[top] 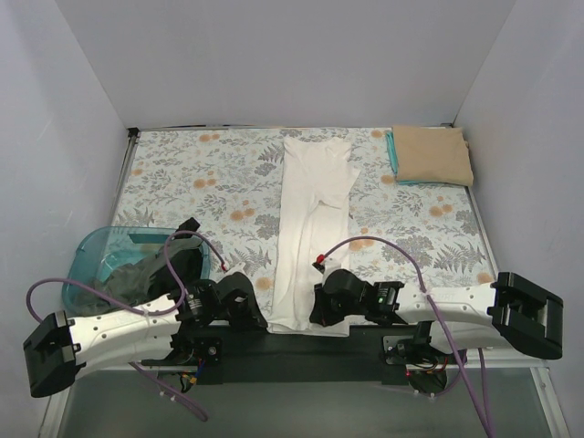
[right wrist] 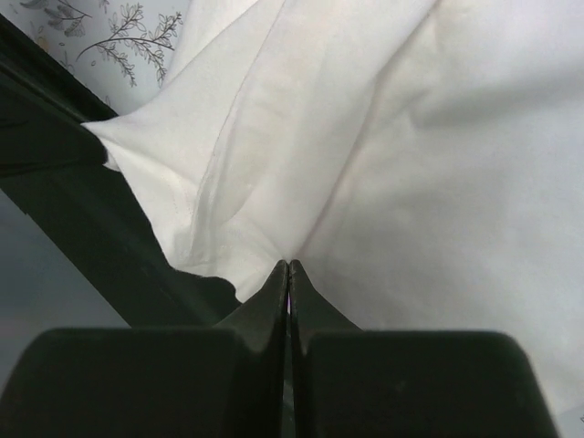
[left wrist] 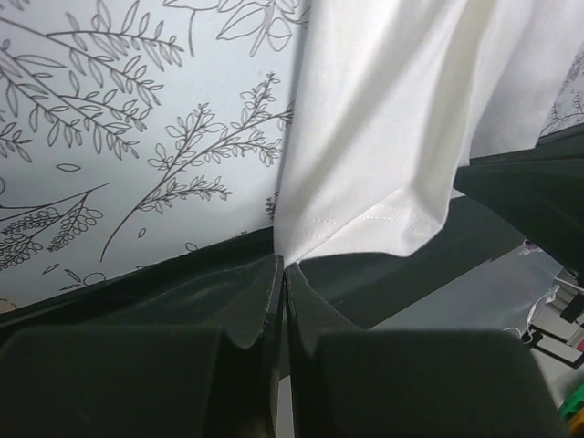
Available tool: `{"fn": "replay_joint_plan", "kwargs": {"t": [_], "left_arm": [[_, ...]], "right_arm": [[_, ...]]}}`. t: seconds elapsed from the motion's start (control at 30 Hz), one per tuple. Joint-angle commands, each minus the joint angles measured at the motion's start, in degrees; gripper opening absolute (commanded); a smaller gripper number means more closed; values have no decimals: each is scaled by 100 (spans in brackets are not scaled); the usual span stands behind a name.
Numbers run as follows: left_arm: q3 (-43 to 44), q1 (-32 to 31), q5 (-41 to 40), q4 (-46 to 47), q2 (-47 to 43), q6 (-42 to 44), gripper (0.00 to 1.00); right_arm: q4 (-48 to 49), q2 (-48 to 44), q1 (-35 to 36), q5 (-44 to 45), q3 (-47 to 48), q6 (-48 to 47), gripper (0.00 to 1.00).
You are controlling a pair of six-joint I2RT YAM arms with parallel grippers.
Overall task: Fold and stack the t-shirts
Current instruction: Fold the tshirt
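A cream-white t-shirt [top: 313, 219] lies folded into a long narrow strip down the middle of the table, its near end at the table's front edge. My left gripper [top: 260, 317] is shut on the shirt's near left corner [left wrist: 356, 219]. My right gripper [top: 317, 310] is shut on the shirt's near right part [right wrist: 383, 164]. A folded tan t-shirt [top: 432, 152] lies on a teal t-shirt [top: 392, 157] at the far right corner. Dark grey/olive t-shirts [top: 128, 278] lie in the basket at the left.
A translucent teal plastic basket [top: 87, 255] stands at the near left, beside my left arm. The floral table covering [top: 201, 182] spreads over the table. White walls close in the back and both sides. A black bar [top: 301, 347] runs along the table's front edge.
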Motion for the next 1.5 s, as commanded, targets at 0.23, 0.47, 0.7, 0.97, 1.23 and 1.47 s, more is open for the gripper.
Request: {"fn": "replay_joint_plan", "kwargs": {"t": [0.23,0.47,0.7,0.97,1.23,1.47], "left_arm": [[-208,-1,142,-113,123,-165,0],[-235,-10,599,388,53,-24,0],[-252,-10,723,538,193,20,34],[-191,-10,775,818,791,108,37],[-129,-89,872,1091,1011,90,9],[-182,-141,776,1100,1028,-50,0]], "right_arm": [[208,-437,63,-471,-263,132,17],[112,-1025,80,-359,-315,-9,46],[-1091,-1737,80,310,-386,246,63],[-2330,-2476,80,451,-588,702,69],[-2710,-2828,80,310,-755,852,69],[-2912,-2732,80,284,-685,747,68]]}}
